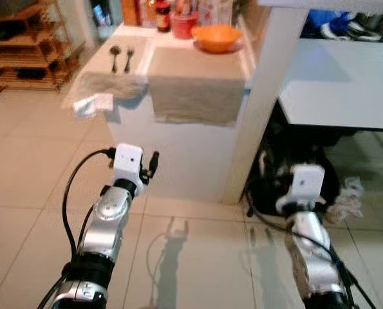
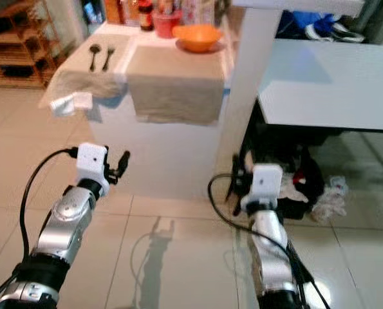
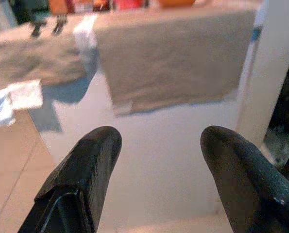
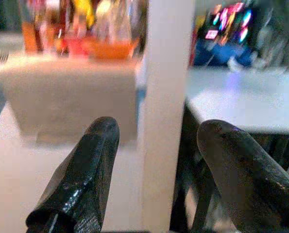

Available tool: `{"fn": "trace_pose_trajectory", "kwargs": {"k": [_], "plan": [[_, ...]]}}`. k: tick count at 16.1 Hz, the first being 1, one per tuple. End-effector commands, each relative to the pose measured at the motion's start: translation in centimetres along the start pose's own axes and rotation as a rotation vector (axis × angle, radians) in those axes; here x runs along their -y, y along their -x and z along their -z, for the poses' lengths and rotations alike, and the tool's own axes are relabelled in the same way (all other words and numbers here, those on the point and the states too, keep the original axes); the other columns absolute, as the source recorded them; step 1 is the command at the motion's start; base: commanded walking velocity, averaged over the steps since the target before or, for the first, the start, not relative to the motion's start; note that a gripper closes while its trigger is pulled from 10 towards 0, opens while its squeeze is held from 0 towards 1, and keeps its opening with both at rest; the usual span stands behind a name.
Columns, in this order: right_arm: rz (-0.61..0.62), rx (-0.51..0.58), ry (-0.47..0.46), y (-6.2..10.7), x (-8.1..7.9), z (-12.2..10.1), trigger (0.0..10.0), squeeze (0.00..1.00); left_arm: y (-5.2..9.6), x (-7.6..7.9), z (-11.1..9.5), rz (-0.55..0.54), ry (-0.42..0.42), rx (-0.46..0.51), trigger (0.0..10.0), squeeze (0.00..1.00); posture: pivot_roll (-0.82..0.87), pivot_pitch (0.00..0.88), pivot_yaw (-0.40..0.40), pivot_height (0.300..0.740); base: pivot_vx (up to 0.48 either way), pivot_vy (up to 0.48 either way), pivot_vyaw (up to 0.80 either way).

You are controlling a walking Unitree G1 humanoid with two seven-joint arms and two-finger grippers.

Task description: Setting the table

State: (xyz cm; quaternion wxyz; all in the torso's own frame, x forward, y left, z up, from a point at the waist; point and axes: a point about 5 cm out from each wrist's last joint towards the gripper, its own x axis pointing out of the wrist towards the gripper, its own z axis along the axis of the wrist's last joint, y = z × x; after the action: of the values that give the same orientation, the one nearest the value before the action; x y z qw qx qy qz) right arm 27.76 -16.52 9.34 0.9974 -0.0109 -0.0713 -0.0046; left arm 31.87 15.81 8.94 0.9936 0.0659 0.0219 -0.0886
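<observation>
Orange bowl (image 1: pixel 216 37) is sitting at the far edge of the white counter (image 1: pixel 178 148), touching or just past the back edge of the beige placemat (image 1: pixel 194 80) that hangs over the counter's front, with a red cup (image 1: pixel 183 24) and some bottles just behind it. Off to the robot's left there's a spoon (image 1: pixel 114 55) and a fork (image 1: pixel 129 56) lying side by side on a second beige cloth (image 1: pixel 107 84). Both arms are at about table height but well short of the counter, holding nothing: the left gripper (image 3: pixel 156 160) has its fingers spread wide and aimed at the placemat's hanging edge, and the right gripper (image 4: pixel 156 160) is likewise apart, pointed at the white pillar (image 1: pixel 262 103) between the counter and the pale table (image 1: pixel 339 90). My guess is the bowl is plastic or melamine, so light and stiff, not too fragile, but glossy and likely slippery; I'd pinch the rim with one finger inside and one outside rather than try to span it. The cutlery looks like dark metal, thin and flat on soft cloth, so it'll be fiddly: grab each handle mid-length and expect the cloth to bunch. The placemat is soft and will drag if tugged, which could pull the bowl along with it.
</observation>
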Motion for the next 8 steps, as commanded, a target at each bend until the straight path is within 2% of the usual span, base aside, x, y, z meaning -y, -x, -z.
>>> {"fn": "trace_pose_trajectory", "kwargs": {"k": [1,3,8], "plan": [[0.025,0.045,-0.005,-0.3,0.6,-0.9,10.0,0.0,-0.5,0.2,-1.5,-0.009,-0.001,0.069,10.0,0.0,0.04,0.0,0.001,0.74,0.465,0.0,0.0],[0.03,0.056,-0.031,-0.4,0.6,-1.2,10.0,0.0,-0.9,-0.4,-2.7,-0.043,-0.005,0.113,10.0,0.0,0.05,0.0,-0.008,0.74,0.461,0.0,0.0],[0.013,0.036,-0.051,-0.8,0.2,-1.0,10.0,0.0,-0.9,-1.0,-2.2,-0.093,0.023,0.095,10.0,0.0,0.06,0.0,-0.018,0.74,0.449,0.0,0.0]]}}
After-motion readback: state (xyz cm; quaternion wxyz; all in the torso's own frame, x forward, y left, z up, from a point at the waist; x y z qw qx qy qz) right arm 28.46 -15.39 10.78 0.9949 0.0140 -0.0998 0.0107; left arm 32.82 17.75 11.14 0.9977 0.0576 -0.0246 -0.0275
